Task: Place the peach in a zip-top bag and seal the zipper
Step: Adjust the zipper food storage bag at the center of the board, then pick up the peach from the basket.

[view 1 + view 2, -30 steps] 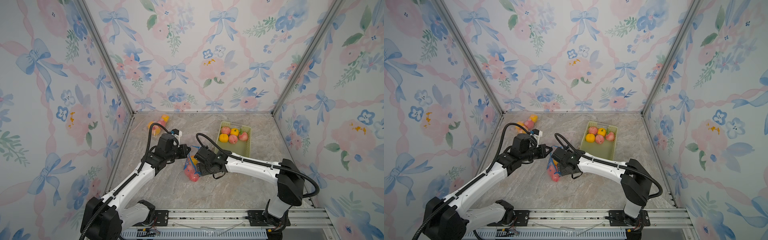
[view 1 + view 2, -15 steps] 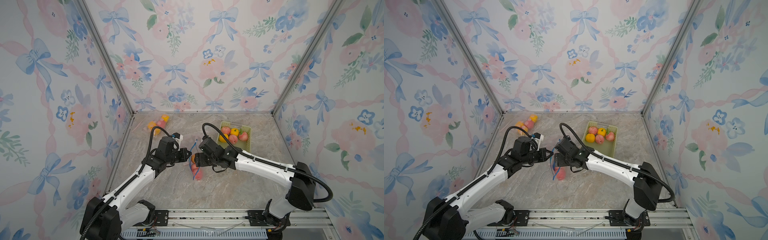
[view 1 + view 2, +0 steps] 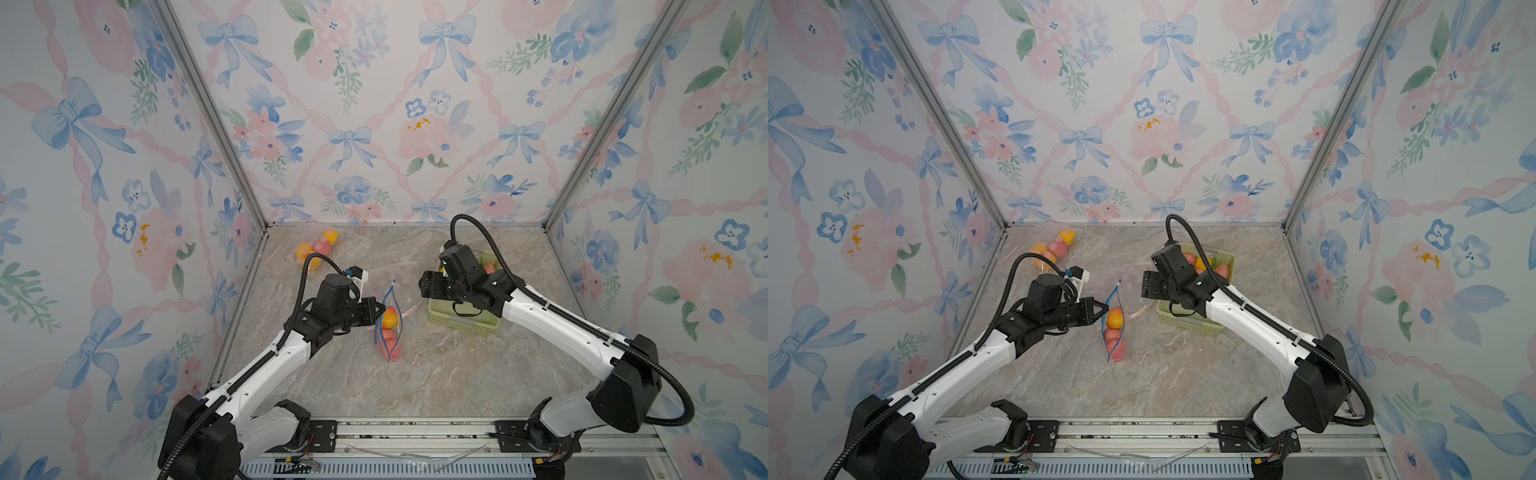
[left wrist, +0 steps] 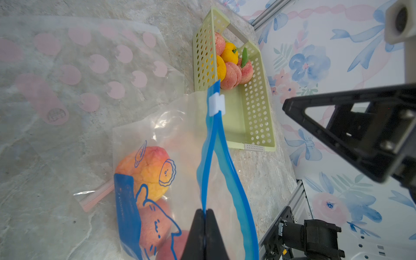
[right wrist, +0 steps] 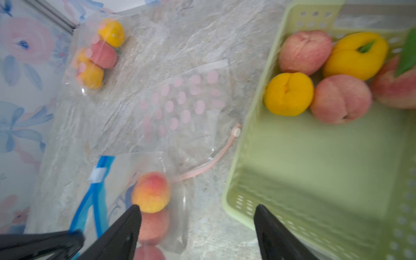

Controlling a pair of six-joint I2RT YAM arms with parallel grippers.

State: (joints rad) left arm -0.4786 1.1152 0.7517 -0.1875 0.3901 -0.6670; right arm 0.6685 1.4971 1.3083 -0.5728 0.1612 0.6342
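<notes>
Left wrist view: left gripper (image 4: 204, 219) pinched tight on bag (image 4: 175, 126) rim at blue zipper (image 4: 208, 157).
Bag: middle of desk (image 3: 436, 382), mouth gaping, not sealed.
Peach (image 4: 146, 168): already inside bag, atop other fruit (image 4: 155, 227).
Right gripper (image 3: 424, 286): jaws wide, nothing in them, hovering between bag and basket (image 3: 461, 322).

Table (image 3: 415, 386) was seen from high at 6 o'clock, aimed at 12, in both top views. Wrist views were close-in; zip-top bag (image 4: 180, 139) and basket (image 5: 315, 157) were shared.
</notes>
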